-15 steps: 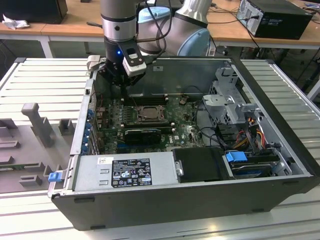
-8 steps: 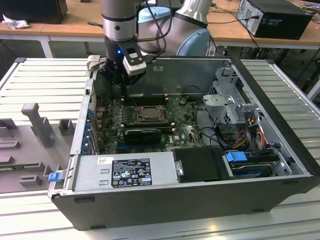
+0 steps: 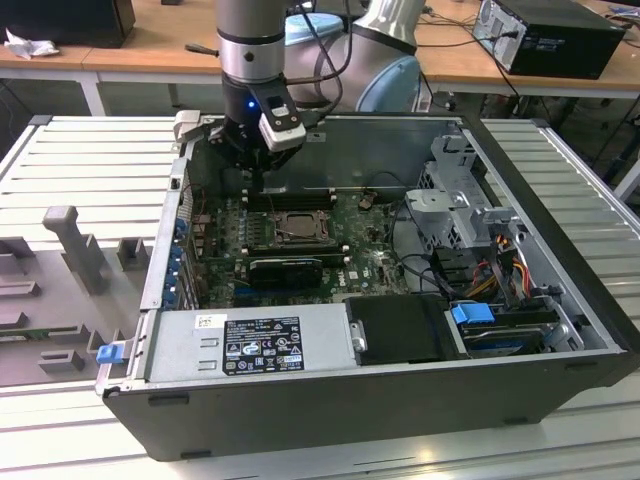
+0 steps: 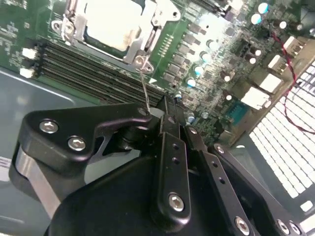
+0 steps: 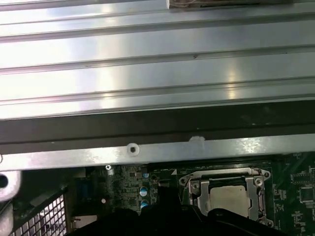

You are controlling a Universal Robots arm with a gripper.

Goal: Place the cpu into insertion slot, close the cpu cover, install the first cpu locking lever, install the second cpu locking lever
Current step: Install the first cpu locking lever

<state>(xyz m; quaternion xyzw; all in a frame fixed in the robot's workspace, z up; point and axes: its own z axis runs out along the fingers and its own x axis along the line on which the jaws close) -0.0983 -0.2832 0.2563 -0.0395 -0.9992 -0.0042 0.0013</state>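
Matte black gripper (image 4: 165, 112) near pale square cpu (image 4: 115, 22)

The cpu (image 4: 114, 22), a flat square chip with a pale silver-grey top, sits level in the insertion slot (image 3: 275, 230) at the middle of the green motherboard (image 3: 365, 262). The cpu cover (image 4: 150, 34), a thin silver-grey metal frame, lies folded down flat around it, and the chip's top shows through the square opening in both wrist views. One locking lever (image 4: 144, 88), a thin wire rod, juts away from a corner of the cover.
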